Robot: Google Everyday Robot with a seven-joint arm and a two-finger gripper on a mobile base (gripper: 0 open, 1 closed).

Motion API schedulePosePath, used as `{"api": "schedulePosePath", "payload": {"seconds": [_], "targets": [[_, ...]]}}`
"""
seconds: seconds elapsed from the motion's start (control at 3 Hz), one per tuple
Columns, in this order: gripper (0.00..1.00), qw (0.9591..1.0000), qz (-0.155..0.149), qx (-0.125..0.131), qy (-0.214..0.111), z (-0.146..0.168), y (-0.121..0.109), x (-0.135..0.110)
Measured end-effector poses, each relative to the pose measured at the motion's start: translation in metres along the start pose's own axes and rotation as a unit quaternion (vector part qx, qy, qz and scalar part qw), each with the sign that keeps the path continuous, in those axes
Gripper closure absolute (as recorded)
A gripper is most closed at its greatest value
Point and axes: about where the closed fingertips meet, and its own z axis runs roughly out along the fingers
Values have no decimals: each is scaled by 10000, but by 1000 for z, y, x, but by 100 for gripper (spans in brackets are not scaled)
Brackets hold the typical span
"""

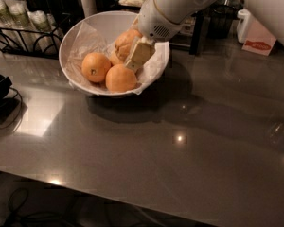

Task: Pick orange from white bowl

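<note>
Presently the tool [135, 58] touches the round orange [124, 42] in the white bowl [106, 21].

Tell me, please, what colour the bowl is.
The bowl is white; the gripper reaches into it, in the camera view.

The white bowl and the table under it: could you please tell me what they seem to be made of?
The white bowl looks like glazed ceramic or hard plastic, smooth-rimmed, lined with crinkled paper. The table seems polished stone or laminate: it reflects light spots. The tool sits inside the bowl among the oranges.
</note>
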Motion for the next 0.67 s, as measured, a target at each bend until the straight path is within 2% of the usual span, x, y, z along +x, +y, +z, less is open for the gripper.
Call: {"api": "schedulePosePath", "payload": {"seconds": [0.33,0.67], "targets": [[100,9990,-332,50,-284,-21,13,-32],[100,9972,-584,41,-468,-31,27,-53]]}}
